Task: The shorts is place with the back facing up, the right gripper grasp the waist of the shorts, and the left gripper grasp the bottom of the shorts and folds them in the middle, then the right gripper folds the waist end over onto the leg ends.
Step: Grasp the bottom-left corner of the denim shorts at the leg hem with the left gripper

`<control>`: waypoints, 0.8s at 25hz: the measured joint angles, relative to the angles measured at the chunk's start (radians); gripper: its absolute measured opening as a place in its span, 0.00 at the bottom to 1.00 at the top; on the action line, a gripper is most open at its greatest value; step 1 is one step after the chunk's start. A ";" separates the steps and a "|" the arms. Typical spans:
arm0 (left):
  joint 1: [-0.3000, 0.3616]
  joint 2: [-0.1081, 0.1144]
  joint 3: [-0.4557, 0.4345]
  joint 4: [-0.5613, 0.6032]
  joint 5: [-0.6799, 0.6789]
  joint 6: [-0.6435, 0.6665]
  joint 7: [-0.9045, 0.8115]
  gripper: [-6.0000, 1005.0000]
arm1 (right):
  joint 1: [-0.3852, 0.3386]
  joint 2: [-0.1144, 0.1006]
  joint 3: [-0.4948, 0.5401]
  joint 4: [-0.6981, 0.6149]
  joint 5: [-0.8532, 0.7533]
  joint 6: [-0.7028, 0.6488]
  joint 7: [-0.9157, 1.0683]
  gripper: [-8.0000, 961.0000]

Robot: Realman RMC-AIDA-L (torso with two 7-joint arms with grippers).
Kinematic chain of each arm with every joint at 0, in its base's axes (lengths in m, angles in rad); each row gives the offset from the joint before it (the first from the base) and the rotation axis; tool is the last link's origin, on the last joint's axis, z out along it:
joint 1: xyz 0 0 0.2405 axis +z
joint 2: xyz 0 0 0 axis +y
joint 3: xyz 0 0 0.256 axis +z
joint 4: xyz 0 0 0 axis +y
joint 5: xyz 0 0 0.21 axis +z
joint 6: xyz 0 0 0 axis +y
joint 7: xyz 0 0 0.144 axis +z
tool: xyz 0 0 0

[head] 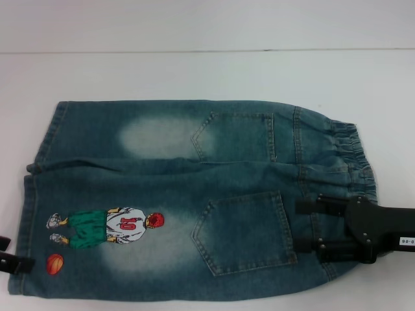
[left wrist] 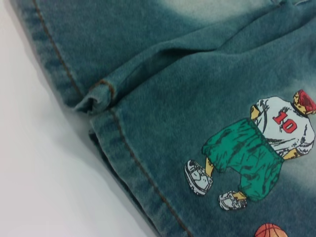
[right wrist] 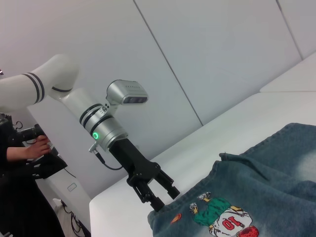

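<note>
The denim shorts (head: 162,175) lie flat, back pockets up, with the elastic waist (head: 343,149) to the right and the leg hems (head: 29,194) to the left. My right gripper (head: 299,227) is open, its fingers spread over the waist end beside the nearer pocket. At the near left corner, next to the embroidered figure (head: 110,227), my left gripper (head: 11,254) shows only partly. The right wrist view shows the left gripper (right wrist: 163,197) open, right at the hem corner of the shorts (right wrist: 266,182). The left wrist view shows the hems (left wrist: 128,153) and the figure (left wrist: 256,148) up close.
The shorts rest on a white table (head: 194,71) with bare surface beyond them. In the right wrist view a person (right wrist: 19,148) stands with equipment past the table's end, behind the left arm, and a white wall (right wrist: 207,59) rises behind.
</note>
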 joint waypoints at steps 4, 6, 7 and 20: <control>0.010 -0.001 0.005 0.012 0.000 0.005 0.000 0.90 | 0.000 0.001 0.000 0.000 0.000 0.000 0.000 0.97; 0.013 0.001 0.006 0.014 0.001 0.008 -0.001 0.90 | 0.000 0.002 0.000 0.000 0.000 0.000 0.000 0.97; 0.013 0.002 0.006 0.016 0.001 0.011 -0.001 0.90 | 0.000 0.002 0.000 0.000 0.000 0.000 0.000 0.97; 0.032 0.013 0.050 0.088 0.003 0.118 -0.036 0.90 | -0.002 0.003 0.000 0.003 0.000 0.001 0.000 0.97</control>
